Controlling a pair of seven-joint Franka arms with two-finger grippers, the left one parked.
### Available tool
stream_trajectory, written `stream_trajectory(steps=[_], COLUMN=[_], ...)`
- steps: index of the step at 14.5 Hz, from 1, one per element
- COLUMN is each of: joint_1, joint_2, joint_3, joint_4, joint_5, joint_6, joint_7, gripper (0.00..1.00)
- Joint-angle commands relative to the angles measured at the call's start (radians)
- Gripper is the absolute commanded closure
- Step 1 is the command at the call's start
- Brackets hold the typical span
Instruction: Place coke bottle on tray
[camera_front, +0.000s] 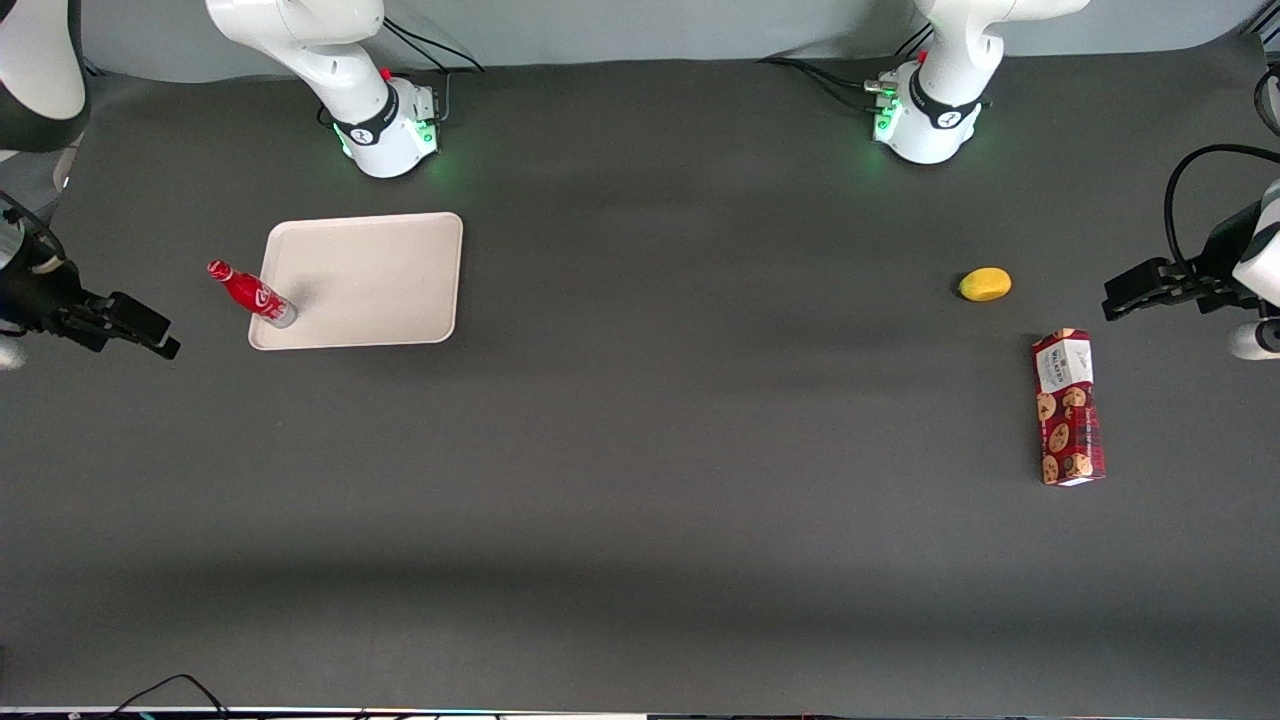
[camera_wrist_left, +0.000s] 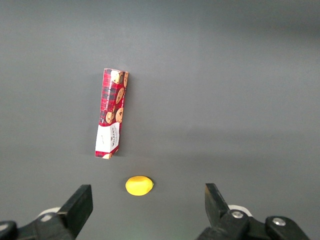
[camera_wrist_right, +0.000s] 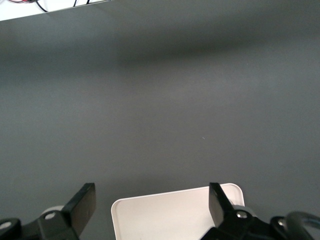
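The coke bottle (camera_front: 250, 292), red with a white logo, red cap and silvery base, stands upright with its base just inside the rim of the cream-beige tray (camera_front: 380, 280), near the corner closest to the front camera and the working arm's end. My right gripper (camera_front: 140, 330) hangs open, clear of the bottle, farther toward the working arm's end of the table. In the right wrist view the gripper (camera_wrist_right: 151, 195) has its fingers (camera_wrist_right: 82, 202) spread wide with nothing between them. A rounded corner of the tray (camera_wrist_right: 165, 217) lies below them. The bottle is out of that view.
A yellow lemon-like fruit (camera_front: 985, 284) and a red cookie box (camera_front: 1068, 408) lie toward the parked arm's end of the table. The left wrist view shows the same fruit (camera_wrist_left: 138, 185) and cookie box (camera_wrist_left: 112, 112). Two white arm bases (camera_front: 385, 125) stand at the table's back edge.
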Motion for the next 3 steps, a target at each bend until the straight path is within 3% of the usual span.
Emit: stream_trajectory(steps=[1,3], joint_1=[-0.009,-0.009], joint_2=[-0.014,0.0], joint_3=[0.01,0.008], joint_4=[-0.01,0.021], joint_5=[-0.013,-0.008], joint_6=[0.022,0.001], joint_7=[-0.024,-0.018], gripper=[0.0,0.0])
